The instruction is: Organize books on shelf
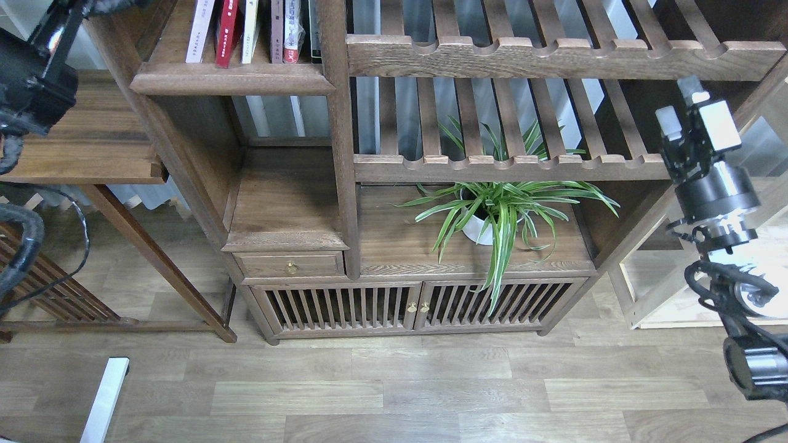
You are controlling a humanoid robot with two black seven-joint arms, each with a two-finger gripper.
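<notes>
Several thin books (246, 31), white and red, stood upright at the shelf's (234, 79) back. The right gripper (683, 101) hung parted, empty; the left gripper was at the upper left.

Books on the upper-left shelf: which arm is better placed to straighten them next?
Probably the left. The books stand on the shelf at upper left, and the left arm is raised just beside it. The right gripper hangs far right, past the slatted racks.
</notes>
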